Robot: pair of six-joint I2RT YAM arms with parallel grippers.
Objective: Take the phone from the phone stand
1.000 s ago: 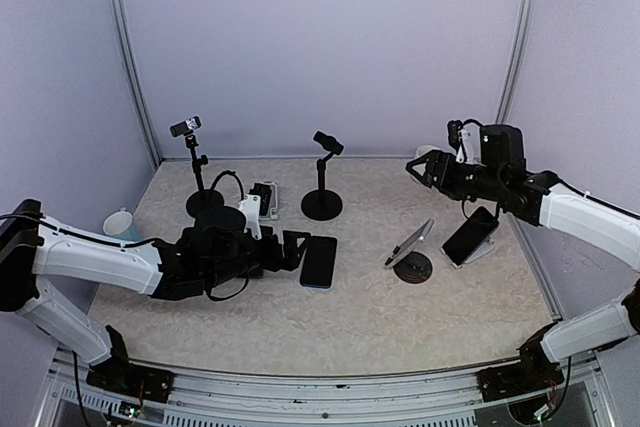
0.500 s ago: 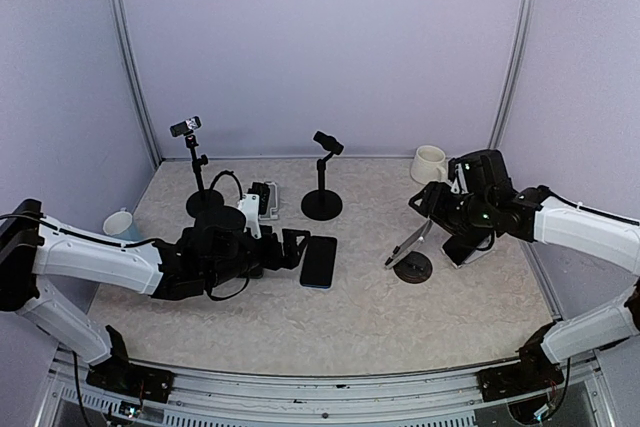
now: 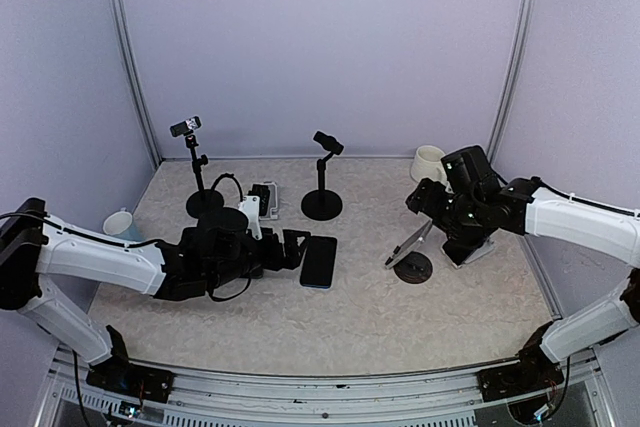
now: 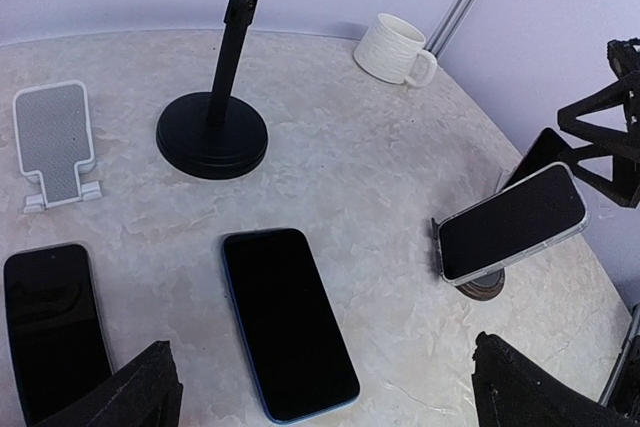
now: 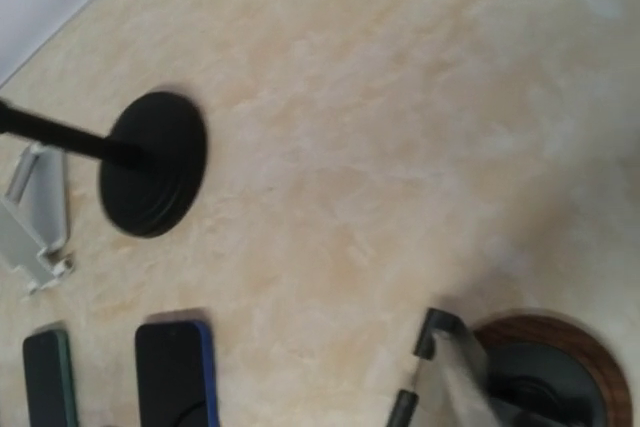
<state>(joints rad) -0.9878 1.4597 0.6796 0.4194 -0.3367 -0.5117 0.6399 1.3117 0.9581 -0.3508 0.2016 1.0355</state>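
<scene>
Descent of the right arm over the last second: the right gripper [image 3: 422,199] comes down from high at the far right and now hangs just above and behind the top edge of the phone [image 4: 512,222], not touching it. Its jaws read as apart in the left wrist view. Phone sits tilted in the phone stand [image 3: 413,268], right of centre on the worktop [image 3: 370,317], unmoved. Left gripper [image 3: 292,249] is unchanged, low at the left beside a loose handset [image 3: 318,261], jaws wide apart and holding nothing. Judgement: approach nearly done, removal not begun. Next move likely needs the right jaws brought around the phone's upper edge before closing and lifting it clear of the cradle.
</scene>
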